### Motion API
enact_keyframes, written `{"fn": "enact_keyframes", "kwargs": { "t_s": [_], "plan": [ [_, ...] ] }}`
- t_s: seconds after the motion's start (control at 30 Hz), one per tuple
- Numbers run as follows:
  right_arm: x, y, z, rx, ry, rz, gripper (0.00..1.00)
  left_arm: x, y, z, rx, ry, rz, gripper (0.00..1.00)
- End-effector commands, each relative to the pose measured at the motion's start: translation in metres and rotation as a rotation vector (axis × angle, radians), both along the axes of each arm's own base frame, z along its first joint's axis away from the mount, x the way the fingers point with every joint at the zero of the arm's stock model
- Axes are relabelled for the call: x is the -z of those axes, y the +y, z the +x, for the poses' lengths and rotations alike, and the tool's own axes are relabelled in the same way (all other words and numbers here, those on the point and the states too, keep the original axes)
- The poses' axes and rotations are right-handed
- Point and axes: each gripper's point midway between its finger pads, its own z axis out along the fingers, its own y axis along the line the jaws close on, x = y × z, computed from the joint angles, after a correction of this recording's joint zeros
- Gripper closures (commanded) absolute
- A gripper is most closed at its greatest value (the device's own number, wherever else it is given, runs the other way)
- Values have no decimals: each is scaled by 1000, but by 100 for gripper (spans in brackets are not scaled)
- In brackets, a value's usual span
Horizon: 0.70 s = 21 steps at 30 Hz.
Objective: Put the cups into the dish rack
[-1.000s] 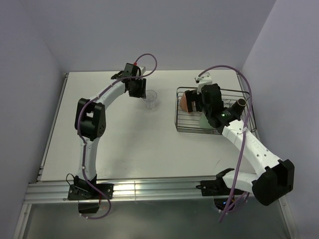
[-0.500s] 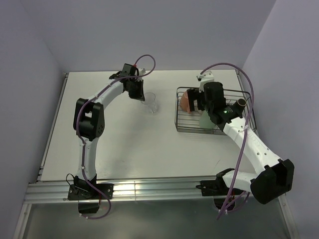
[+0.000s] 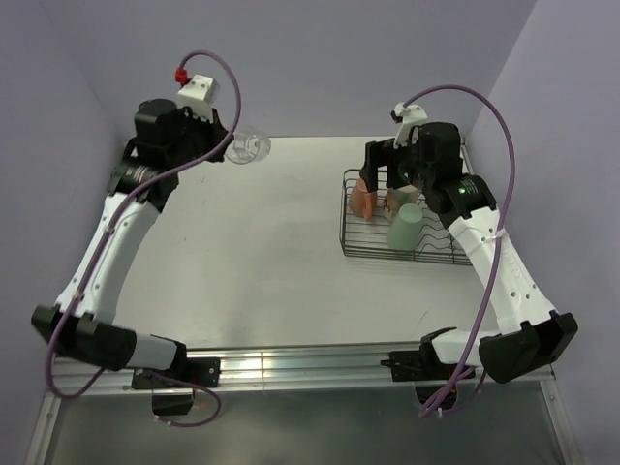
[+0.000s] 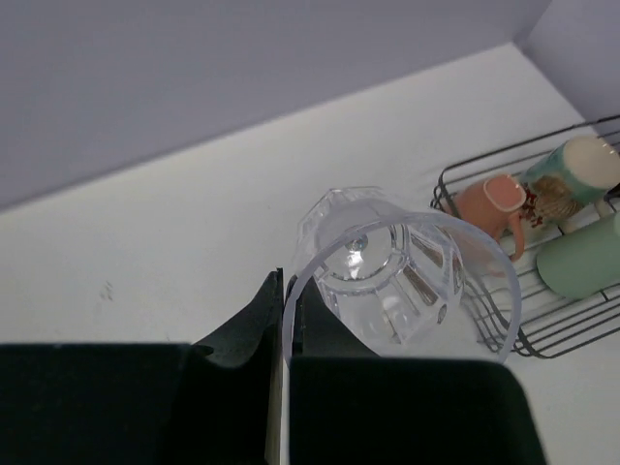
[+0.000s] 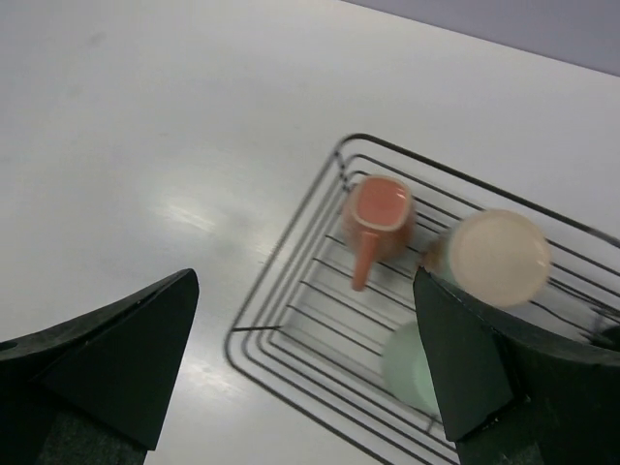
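Clear glass (image 4: 397,271) is hanging tilted in the air, its rim pinched between the pressed-together fingers of the left gripper (image 4: 288,308), with its body jutting out beyond the fingertips, above the far left part of the white table (image 3: 252,262). Off to the right, the black wire dish rack (image 3: 356,249) is holding a pinkish mug (image 5: 378,213), a cream patterned mug (image 5: 494,257) and a green tumbler (image 3: 405,228). The right gripper (image 5: 302,281) is hovering above them, fingers spread wide, gripping nothing.
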Motion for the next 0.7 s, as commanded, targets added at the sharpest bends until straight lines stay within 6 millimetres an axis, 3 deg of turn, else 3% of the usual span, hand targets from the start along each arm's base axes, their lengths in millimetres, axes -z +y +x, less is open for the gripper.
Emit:
{"fn": "enact_keyframes", "kwargs": {
  "t_s": [0.0,0.07,0.13,0.17,0.2,0.23,0.3,0.33,0.4,0.53,0.67],
  "plan": [
    [-29,37,-15,-167,27,160,0,-31,16,-8,-46,-202,33,100],
    [-41,55,-23,-262,40,236,0,-57,23,-29,-40,-369,22,100],
    [-49,69,-30,-334,55,292,0,-69,23,-47,-3,-481,35,100],
    [-54,80,-37,-404,70,332,0,-80,23,-65,24,-576,27,100],
    [-58,86,-39,-437,74,356,0,-85,24,-73,41,-645,65,100],
    [-59,92,-42,-464,102,393,0,-72,20,-80,61,-662,82,100],
    [-67,106,-55,-576,126,461,0,-97,26,-105,60,-833,130,100],
    [-62,111,-56,-569,186,519,0,-82,22,-109,85,-847,157,100],
    [-61,119,-58,-595,228,589,0,-89,24,-128,99,-940,203,100],
    [-39,131,-63,-608,384,701,0,-64,17,-151,186,-1007,282,100],
    [-34,143,-66,-637,486,812,0,-53,13,-176,264,-1125,382,100]
  ]
}}
